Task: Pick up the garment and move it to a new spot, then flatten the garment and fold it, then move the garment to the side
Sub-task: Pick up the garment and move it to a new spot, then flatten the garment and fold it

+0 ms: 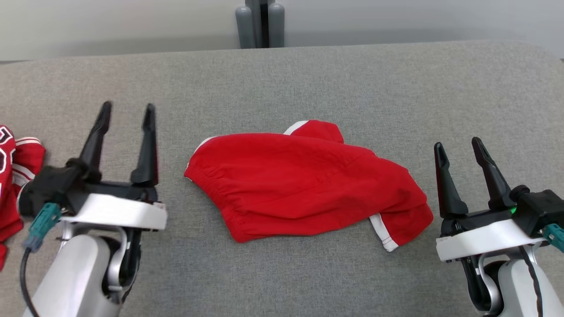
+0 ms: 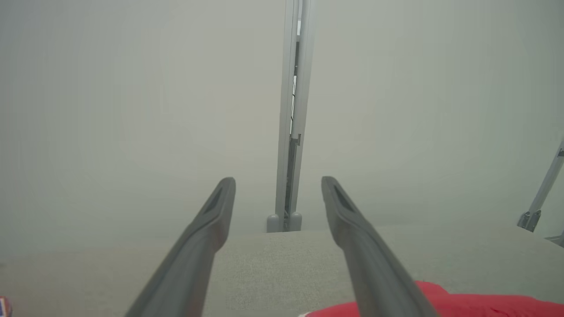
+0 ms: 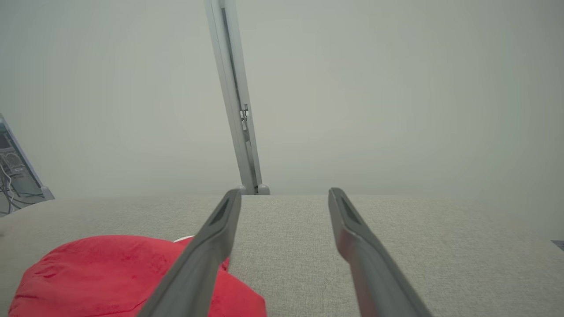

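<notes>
Left pincer (image 1: 128, 105), wide and empty, just beside the lettered garment (image 1: 28, 156), seemingly apart; right pincer (image 1: 457, 143) wide too.

The only writing sits at the far left edge of the head view, on the bright red jersey shirt with red-white striped trim (image 1: 9, 211). It is dark block lettering outlined in white (image 1: 3, 149), and the frame edge cuts it off. Only curved fragments of one or two characters show, possibly part of a numeral, and they cannot be read. Nothing else in the three views carries legible text.
</notes>
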Robot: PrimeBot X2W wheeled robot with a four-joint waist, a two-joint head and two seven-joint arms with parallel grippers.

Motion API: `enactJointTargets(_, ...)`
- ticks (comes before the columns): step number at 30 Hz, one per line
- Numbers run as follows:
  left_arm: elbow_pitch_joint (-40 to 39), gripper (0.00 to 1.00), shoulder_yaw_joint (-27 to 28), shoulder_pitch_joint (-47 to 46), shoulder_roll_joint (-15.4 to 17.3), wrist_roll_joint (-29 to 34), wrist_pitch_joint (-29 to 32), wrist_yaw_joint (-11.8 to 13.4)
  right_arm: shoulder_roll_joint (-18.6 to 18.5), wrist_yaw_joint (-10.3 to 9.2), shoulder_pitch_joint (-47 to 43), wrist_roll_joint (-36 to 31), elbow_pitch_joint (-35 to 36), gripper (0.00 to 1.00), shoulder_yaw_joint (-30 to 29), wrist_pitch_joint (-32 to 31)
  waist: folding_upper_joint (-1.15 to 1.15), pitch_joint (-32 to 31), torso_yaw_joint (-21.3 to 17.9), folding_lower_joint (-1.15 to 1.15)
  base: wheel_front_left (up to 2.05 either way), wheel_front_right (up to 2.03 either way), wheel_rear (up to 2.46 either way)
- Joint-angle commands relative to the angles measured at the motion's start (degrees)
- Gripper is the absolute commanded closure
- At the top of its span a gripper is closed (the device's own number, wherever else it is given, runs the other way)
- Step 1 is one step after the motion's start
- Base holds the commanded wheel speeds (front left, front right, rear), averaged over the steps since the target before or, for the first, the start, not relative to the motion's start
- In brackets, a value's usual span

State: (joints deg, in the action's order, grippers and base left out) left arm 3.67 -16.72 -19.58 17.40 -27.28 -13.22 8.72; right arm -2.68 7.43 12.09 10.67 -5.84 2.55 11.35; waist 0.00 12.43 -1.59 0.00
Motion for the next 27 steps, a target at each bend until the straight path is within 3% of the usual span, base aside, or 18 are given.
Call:
enactJointTargets(1, -0.3, 0.00, 0.9, 1.9, 1.0, -0.1, -0.4, 0.6, -0.4, 0.11, -1.1, -0.2, 0.2, 0.00, 0.2, -0.3, 0.00, -1.0, 0.1, 0.00, 0.00, 0.00, 0.00)
enactJointTargets(8, -1.8, 0.00, 2.1, 8.0, 3.2, -0.2, 0.6, 2.5, -0.4, 0.11, -2.6, -1.0, 0.6, 0.00, 0.3, -1.1, 0.00, -3.3, -0.3, 0.00, 0.00, 0.00, 0.00)
enactJointTargets(27, -3.4, 0.00, -0.1, 16.7, 3.9, -0.2, 3.1, 5.0, -0.4, 0.11, -10.2, 0.5, 1.9, 0.00, -1.5, -3.2, 0.00, -8.3, -0.2, 0.00, 0.00, 0.00, 0.00)
